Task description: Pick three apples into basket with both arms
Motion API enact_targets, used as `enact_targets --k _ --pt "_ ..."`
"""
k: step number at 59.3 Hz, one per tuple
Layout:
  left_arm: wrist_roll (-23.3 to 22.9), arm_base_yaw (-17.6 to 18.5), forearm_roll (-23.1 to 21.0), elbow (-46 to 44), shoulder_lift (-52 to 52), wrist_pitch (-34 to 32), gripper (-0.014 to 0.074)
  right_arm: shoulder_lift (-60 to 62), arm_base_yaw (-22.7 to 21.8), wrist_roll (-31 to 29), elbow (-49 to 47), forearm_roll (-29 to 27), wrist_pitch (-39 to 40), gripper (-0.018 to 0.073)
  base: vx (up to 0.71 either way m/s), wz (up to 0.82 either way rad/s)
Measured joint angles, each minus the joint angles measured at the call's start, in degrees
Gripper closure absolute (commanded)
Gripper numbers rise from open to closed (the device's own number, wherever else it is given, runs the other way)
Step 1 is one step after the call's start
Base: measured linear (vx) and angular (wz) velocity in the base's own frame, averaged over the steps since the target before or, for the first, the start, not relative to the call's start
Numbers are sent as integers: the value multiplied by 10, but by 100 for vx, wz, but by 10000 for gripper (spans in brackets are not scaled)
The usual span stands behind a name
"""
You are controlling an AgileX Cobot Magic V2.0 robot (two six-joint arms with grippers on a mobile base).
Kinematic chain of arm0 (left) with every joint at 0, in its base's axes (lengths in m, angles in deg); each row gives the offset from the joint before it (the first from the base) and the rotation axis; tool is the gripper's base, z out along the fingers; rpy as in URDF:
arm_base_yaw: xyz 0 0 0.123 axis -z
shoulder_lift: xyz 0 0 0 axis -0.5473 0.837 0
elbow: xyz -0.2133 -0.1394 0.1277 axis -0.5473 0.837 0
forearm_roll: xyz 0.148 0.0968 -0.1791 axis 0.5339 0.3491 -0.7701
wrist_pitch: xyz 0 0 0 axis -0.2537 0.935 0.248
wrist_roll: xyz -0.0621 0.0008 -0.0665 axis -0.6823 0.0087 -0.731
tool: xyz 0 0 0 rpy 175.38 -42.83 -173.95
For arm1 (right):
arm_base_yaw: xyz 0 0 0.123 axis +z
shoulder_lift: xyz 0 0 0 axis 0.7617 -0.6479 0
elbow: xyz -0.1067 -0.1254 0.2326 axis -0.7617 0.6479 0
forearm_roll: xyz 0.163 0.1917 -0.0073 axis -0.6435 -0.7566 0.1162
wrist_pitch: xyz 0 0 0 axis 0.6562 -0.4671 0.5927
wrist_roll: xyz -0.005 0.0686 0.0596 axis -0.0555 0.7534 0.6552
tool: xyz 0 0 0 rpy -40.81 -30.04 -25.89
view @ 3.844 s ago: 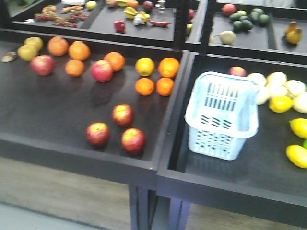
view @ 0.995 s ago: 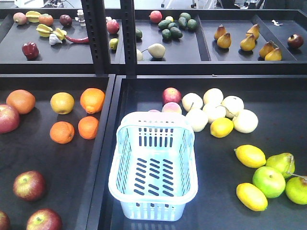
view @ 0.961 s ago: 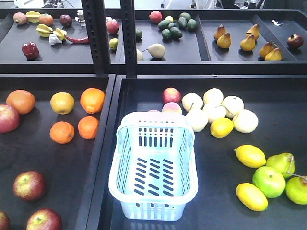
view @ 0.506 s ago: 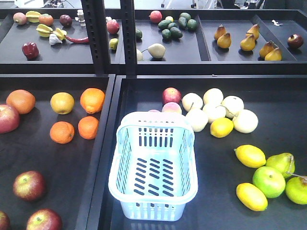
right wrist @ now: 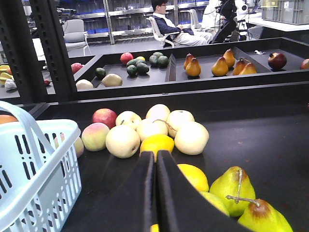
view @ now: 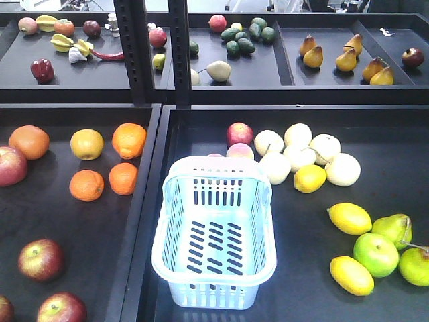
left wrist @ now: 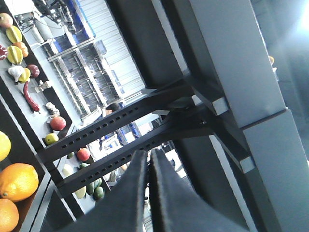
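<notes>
Right tool (right wrist: 155, 155) (jaws together) has basket (right wrist: 52, 182) leftward.

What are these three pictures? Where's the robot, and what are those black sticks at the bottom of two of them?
The robot has two arms, and each picture comes from one of its cameras. The first looks forward from the robot's front, down at black trays of fruit. You can't see the arms in it. The empty basket stands in the middle. The apples it should collect lie in the tray to the left, near some oranges. Lemons lie to the right. The other two pictures come from cameras on the robot's wrists. The black sticks are its pinchers. The left gripper points up at a shelf frame. The right gripper points over a pile of pale fruit. Both are shut and hold nothing.
</notes>
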Motion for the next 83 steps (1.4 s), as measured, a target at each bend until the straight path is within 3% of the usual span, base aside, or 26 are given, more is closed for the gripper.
enact_targets --k 39,50,57,68,83 --pt "-1 0 0 0 0 25 602 0 0 0 0 0 0 564 0 0" --pt "-3 0 2 -19 0 81 602 0 0 0 0 0 0 564 0 0" --pt "18 0 46 -72 0 125 602 0 0 0 0 0 0 564 0 0" --pt "100 0 143 -164 0 156 602 0 0 0 0 0 0 564 0 0" --pt "149 0 161 -227 64 212 602 0 0 0 0 0 1 564 0 0"
